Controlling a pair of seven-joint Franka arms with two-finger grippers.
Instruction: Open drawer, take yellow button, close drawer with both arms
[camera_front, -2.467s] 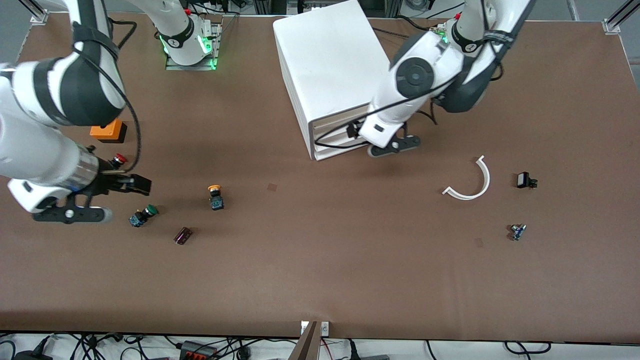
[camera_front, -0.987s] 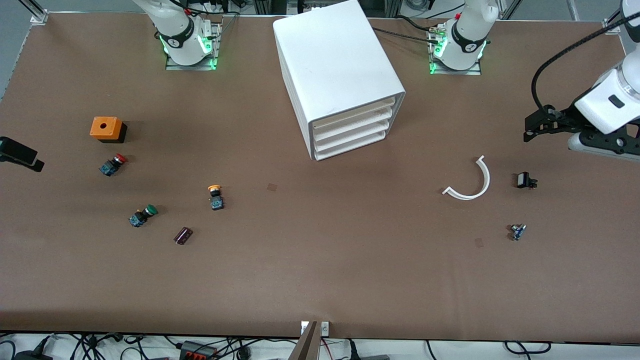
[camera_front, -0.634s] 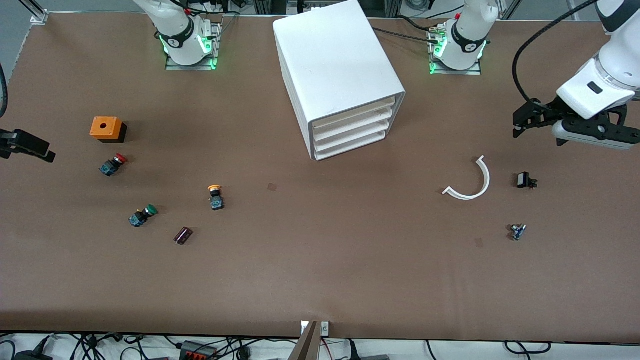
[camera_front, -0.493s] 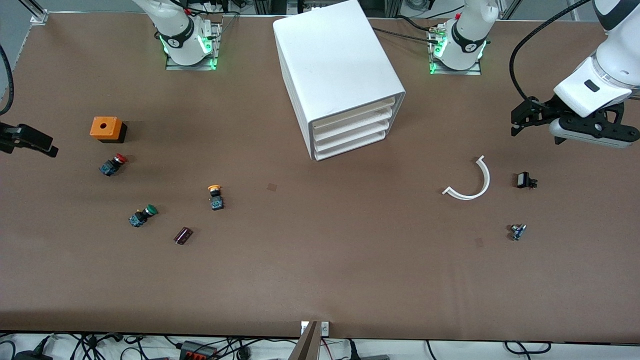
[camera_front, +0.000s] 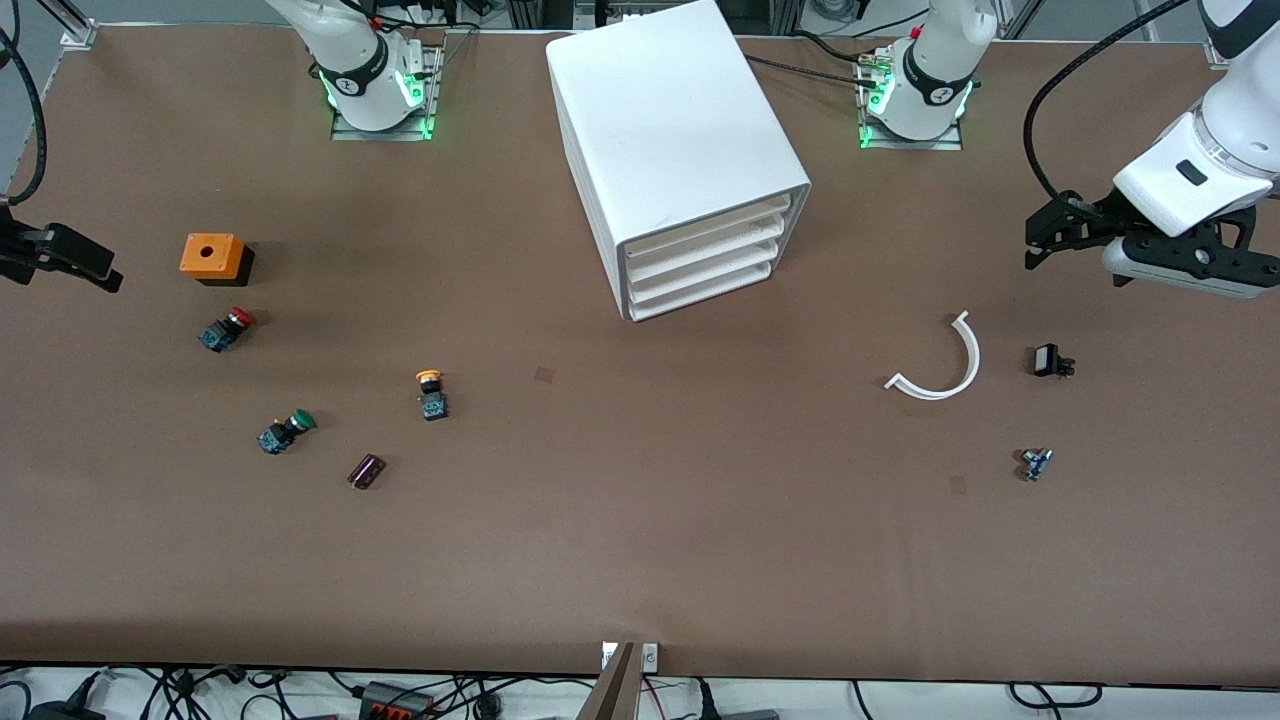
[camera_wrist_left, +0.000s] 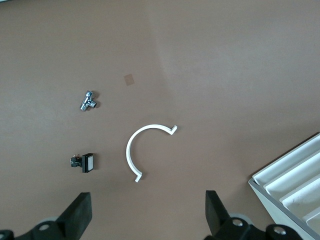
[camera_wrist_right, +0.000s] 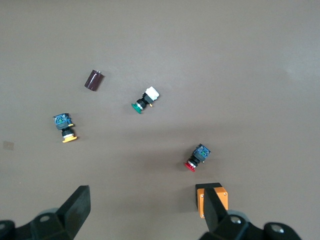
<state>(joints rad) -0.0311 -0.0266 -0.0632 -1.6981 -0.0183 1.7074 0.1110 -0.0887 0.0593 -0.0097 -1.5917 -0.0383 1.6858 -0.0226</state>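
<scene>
Worktop (camera_front: 640, 540): flat, matte brown sheet.
Cabinet (camera_front: 665, 120): one smooth white box holding four shallow tray drawers, all shut; the drawer (camera_front: 708, 228) was the uppermost.
Buttons: three small ones with round caps. The button (camera_front: 431, 392), orange-capped on a black and blue body, lay on the worktop toward the right arm's end; the others were red (camera_front: 225, 328) and green (camera_front: 285, 431).
Other parts: one orange block (camera_front: 214, 258), one dark cylinder (camera_front: 365, 470), one curved white strip (camera_front: 940, 362).
Left end effector (camera_front: 1050, 230): fingers wide apart, empty, over the worktop's left-arm end.
Right end effector (camera_front: 75, 262): fingers wide apart, empty, beside the block.
</scene>
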